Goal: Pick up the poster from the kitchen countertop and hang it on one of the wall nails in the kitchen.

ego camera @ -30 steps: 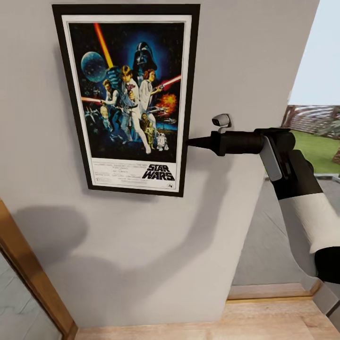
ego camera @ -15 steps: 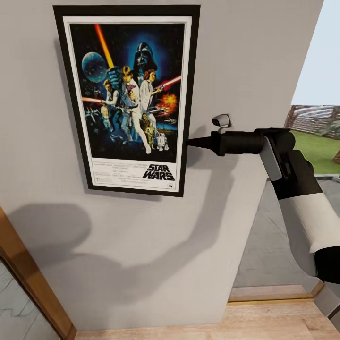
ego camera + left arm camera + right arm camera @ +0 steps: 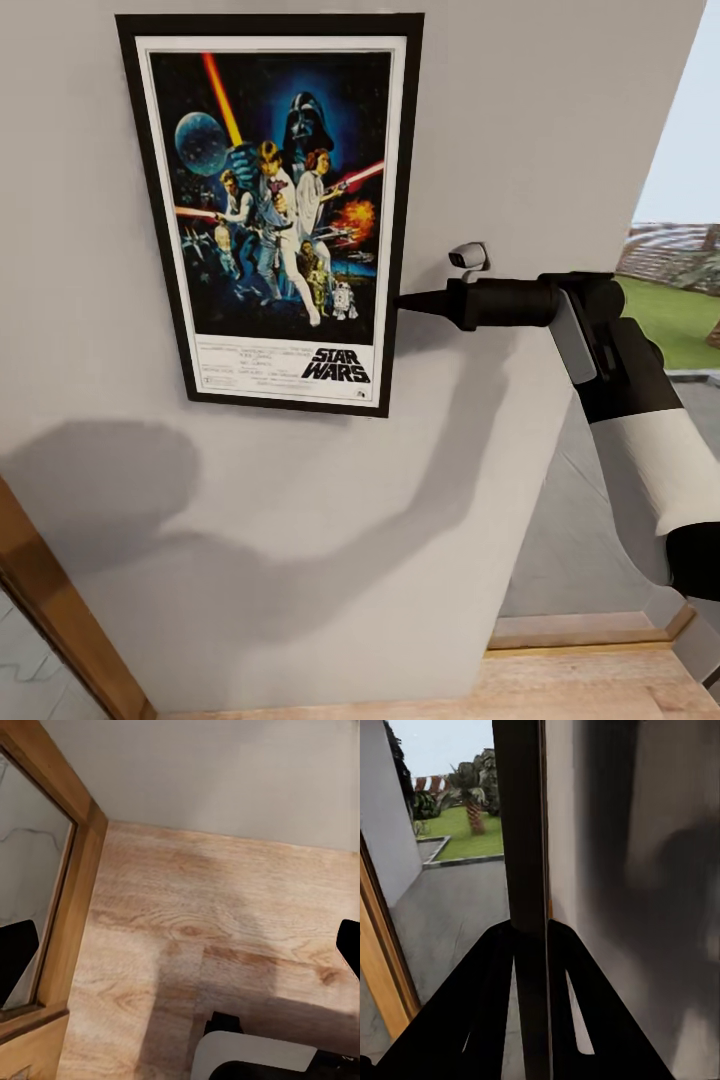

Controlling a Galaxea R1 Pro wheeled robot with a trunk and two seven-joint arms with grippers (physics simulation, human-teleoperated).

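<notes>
Held in front of the grey wall [image 3: 520, 130], the poster [image 3: 275, 210] stands upright with its black frame, white border and "STAR WARS" lettering facing the head camera. The right gripper [image 3: 405, 300] meets the poster's edge at about three-quarters of its height down, its dark fingers pointing sideways into the frame. From the right wrist camera the poster [image 3: 526, 825] appears edge-on as a dark slat, and the two black fingers [image 3: 495, 982] are pressed onto it from either side, pinching the frame between them. Behind the gripper, the black and white right arm [image 3: 640, 430] runs back toward the robot, casting a shadow on the wall. Beyond the arm lie a grass lawn [image 3: 675, 315] and sky. The left gripper's black fingertips [image 3: 15, 952] sit spread well apart over a wooden floor [image 3: 217, 915], beside a wooden door frame [image 3: 71, 907].
</notes>
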